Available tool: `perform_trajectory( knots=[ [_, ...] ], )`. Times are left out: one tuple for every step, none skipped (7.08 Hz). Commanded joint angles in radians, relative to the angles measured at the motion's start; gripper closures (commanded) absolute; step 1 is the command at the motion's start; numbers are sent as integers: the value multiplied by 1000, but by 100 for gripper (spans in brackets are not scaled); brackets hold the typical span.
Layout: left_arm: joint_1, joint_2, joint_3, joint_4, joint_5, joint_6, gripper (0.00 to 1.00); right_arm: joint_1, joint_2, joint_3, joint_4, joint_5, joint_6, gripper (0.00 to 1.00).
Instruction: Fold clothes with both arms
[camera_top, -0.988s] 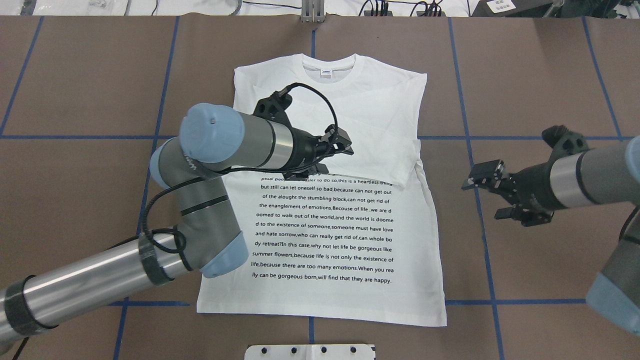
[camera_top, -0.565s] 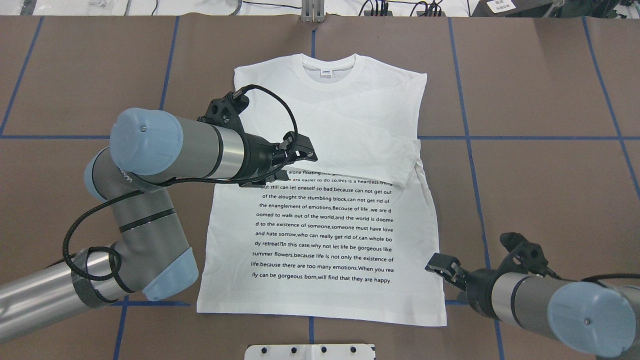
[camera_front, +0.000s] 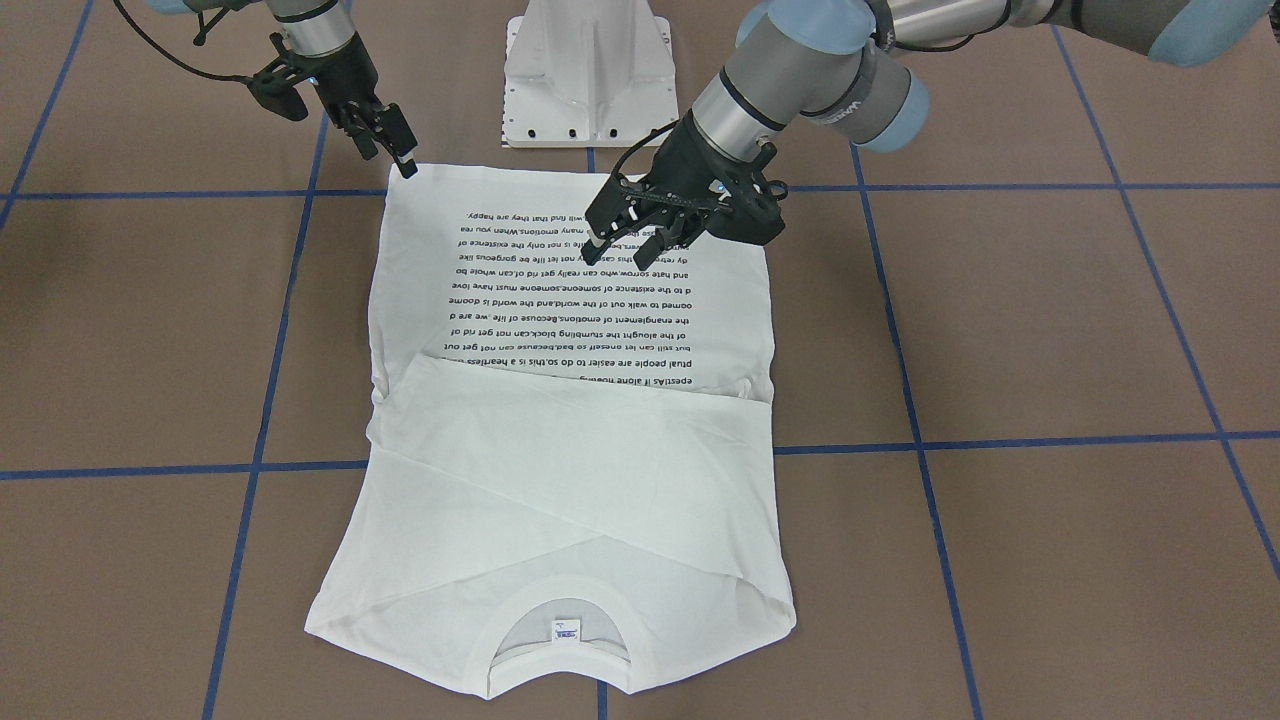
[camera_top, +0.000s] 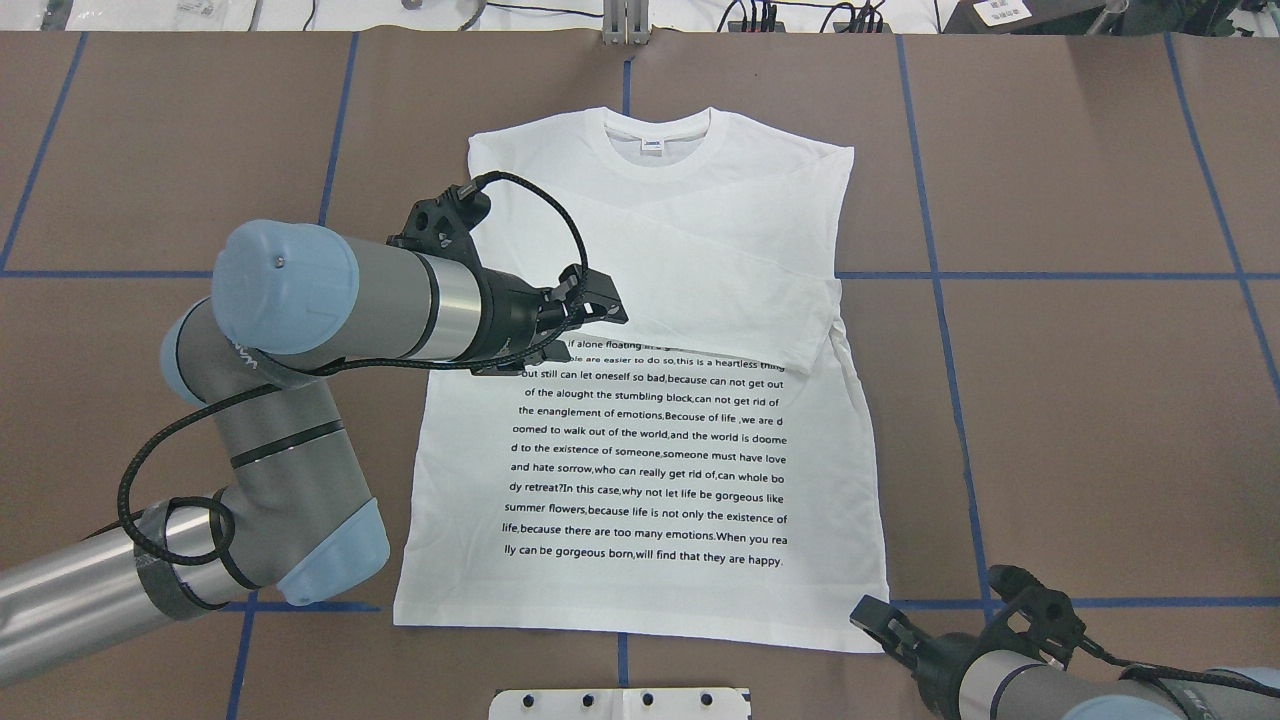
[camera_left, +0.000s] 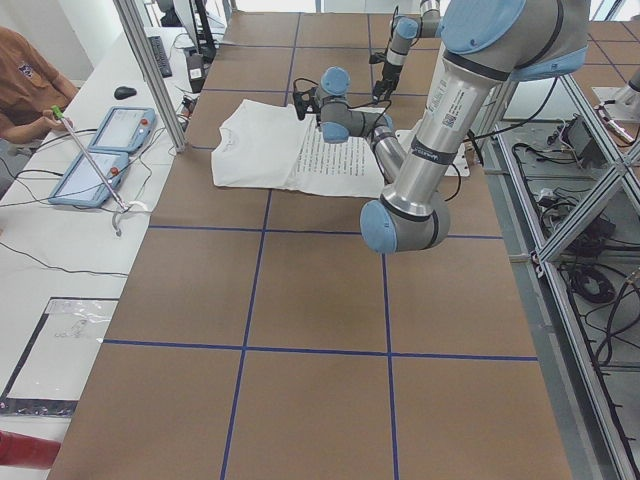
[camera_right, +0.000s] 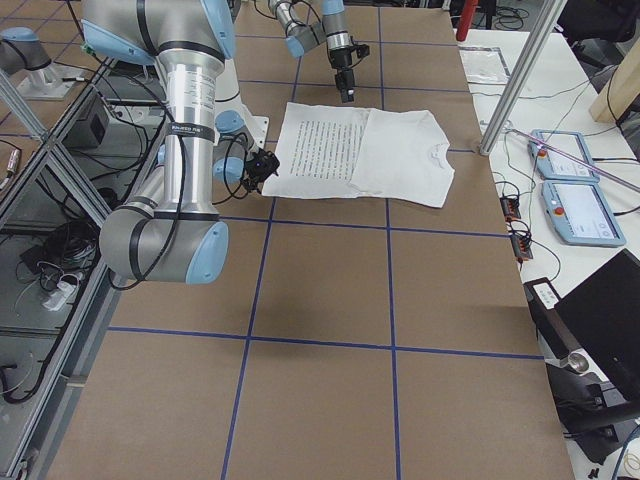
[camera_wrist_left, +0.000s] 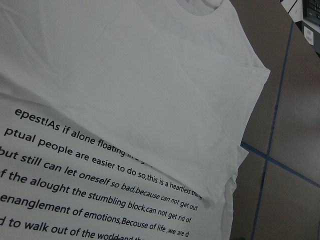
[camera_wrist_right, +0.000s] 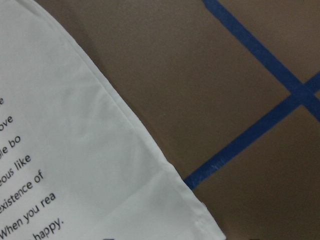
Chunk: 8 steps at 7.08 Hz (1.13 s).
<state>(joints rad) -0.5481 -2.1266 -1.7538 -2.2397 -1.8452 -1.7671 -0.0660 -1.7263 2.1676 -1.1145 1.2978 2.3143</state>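
Brown tabletop (camera_top: 1100, 400) crossed by blue tape lines carries the white T-shirt (camera_top: 700, 250). It lies flat, print up, with both sleeves folded across its chest and its collar on the side away from the robot. The left gripper (camera_front: 620, 250) has drawn back a little toward the shirt's left edge since a moment ago. It hangs above the shirt's printed area, jaws well apart, holding nothing. The right gripper (camera_front: 400, 162), a second ago off the cloth beside the shirt's right edge, is now at the shirt's near right hem corner. Its jaws are apart and hold nothing; whether it touches the cloth cannot be told.
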Motion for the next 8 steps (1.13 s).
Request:
perform_trajectory(
  knots=[
    [0,10,-1,0,12,0,20,-12,2,-20,-5,-5,7,14],
    [0,10,-1,0,14,0,20,-12,7,-32,-5,-5,7,15],
    [-1,11,-1,0,14,0,20,-15,7,-35,-5,-5,7,19],
    [-1,11,-1,0,14,0,20,-15,11,-35,-5,-5,7,23],
    [-1,11,-1,0,14,0,20,-17,13,-37,-5,-5,7,27],
    [-3,13,-1,0,14,0,20,-17,13,-35,-5,-5,7,31],
    [-3,11,-1,0,14,0,20,-24,13,-40,-5,-5,7,34],
    [-3,13,-1,0,14,0,20,-24,13,-45,-5,-5,7,41]
  ],
)
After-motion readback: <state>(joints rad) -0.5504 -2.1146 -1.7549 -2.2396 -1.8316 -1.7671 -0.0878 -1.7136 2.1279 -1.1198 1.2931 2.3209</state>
